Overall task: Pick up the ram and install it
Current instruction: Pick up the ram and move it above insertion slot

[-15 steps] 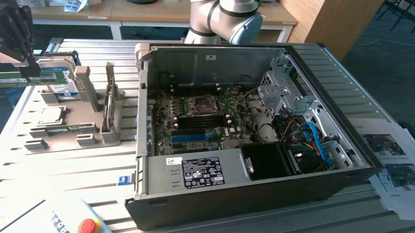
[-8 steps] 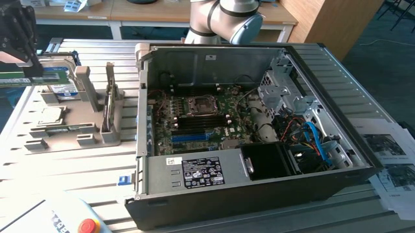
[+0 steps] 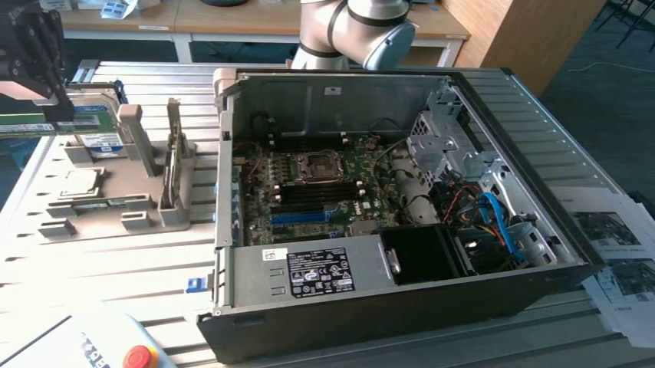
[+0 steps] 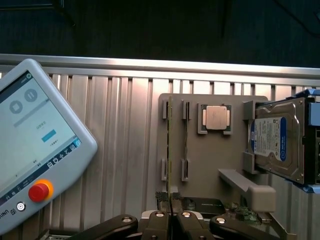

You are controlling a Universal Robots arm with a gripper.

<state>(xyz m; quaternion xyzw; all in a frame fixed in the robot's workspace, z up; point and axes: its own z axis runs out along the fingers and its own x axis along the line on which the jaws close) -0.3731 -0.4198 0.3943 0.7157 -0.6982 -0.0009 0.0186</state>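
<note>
Gripper [image 4: 172, 217] fingers are clamped on the ram [image 3: 36, 123], which stands edge-on between them. The ram is held over the grey parts tray [image 4: 210, 165], at the tray's end farthest from the hard drive [image 4: 277, 140].

The arm [image 3: 353, 27] is silver-grey tubing with a pale blue joint cap; the gripper [image 4: 171, 214] is black, with silver screws

The arm [image 3: 358, 27] shows as a pale grey joint with a blue cap at the top centre of the exterior view. The dark gripper [image 3: 46, 93] hangs at that view's upper left, pointing down, with the ram [image 3: 41, 123] clamped across its tip. In the wrist view its two fingers [image 4: 159, 224] stand pressed close together, black linkage bars splayed outward on each side.
</note>
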